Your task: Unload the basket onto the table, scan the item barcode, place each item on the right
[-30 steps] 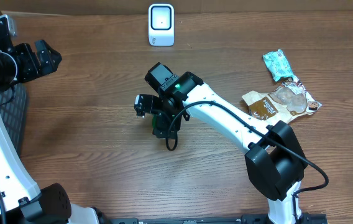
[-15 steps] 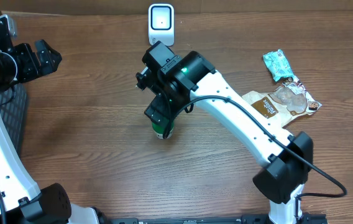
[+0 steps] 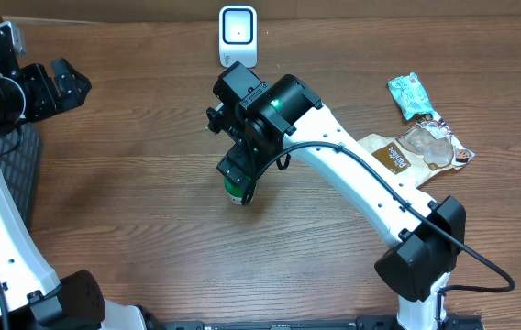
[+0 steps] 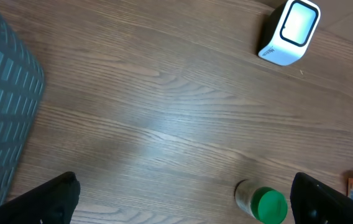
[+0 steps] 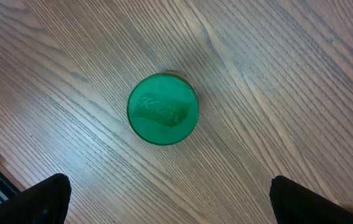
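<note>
A small jar with a green lid (image 3: 236, 192) stands upright on the wooden table, free of both grippers. In the right wrist view the lid (image 5: 163, 109) lies straight below the camera. My right gripper (image 5: 170, 200) hangs above it, open, its two dark fingertips wide apart and nothing between them. From overhead the right gripper (image 3: 241, 172) sits just over the jar. The white barcode scanner (image 3: 238, 36) stands at the table's far edge, also in the left wrist view (image 4: 290, 31). My left gripper (image 3: 51, 87) is open at the far left, well away from the jar (image 4: 266, 205).
Snack packets lie at the right: a brown one (image 3: 414, 148) and a teal one (image 3: 409, 94). A dark ribbed basket (image 3: 17, 165) stands at the left edge, its corner (image 4: 2, 106) visible in the left wrist view.
The right arm has lifted and swung toward the scanner, and its jaws have come off the jar, which now stands upright on the table. The left arm has not moved.
</note>
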Tool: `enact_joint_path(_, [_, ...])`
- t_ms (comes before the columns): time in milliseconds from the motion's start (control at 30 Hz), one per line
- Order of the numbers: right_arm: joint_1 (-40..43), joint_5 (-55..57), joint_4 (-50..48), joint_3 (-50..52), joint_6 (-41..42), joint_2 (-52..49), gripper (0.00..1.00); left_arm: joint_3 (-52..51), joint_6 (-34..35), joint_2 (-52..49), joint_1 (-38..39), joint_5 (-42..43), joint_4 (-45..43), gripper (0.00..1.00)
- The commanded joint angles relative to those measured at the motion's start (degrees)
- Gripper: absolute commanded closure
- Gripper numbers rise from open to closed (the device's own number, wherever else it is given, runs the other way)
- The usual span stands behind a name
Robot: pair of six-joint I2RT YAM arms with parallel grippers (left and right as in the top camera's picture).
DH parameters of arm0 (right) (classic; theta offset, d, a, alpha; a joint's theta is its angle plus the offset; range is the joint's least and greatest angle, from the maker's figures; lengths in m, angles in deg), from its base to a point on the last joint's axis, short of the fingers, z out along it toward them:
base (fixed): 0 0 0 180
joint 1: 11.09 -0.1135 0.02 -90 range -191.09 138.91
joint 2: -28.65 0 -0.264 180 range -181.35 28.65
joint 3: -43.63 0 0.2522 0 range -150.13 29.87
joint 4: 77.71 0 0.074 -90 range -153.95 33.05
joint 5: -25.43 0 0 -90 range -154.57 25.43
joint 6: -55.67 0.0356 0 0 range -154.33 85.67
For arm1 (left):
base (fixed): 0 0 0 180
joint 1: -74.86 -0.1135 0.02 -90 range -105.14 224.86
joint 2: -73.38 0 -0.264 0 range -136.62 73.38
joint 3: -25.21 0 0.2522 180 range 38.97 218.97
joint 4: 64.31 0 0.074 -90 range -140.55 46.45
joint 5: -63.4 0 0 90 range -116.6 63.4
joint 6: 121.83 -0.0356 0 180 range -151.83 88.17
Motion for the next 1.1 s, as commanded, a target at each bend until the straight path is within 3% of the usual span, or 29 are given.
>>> enact_joint_path(0, [0.20,1.73,-0.96,1.20,0.00,0.52,0.00,0.83,-1.09,0.39,0.02,0.44,-0.07,0.00])
enact_joint_path(500, [0.20,2.71,-14.88,13.75,-5.70,0.46,0.00,0.83,-1.09,0.39,0.02,0.44,-0.07,0.00])
enact_joint_path(733, [0.13,-3.61,-18.14,14.32,-7.61,0.44,0.00,0.83,-1.09,0.39,0.02,0.44,-0.07,0.00])
enact_joint_path(1067, [0.13,-3.80,-19.63,14.53,-7.58,-1.40,0.00,0.83,-1.09,0.39,0.02,0.44,-0.07,0.00])
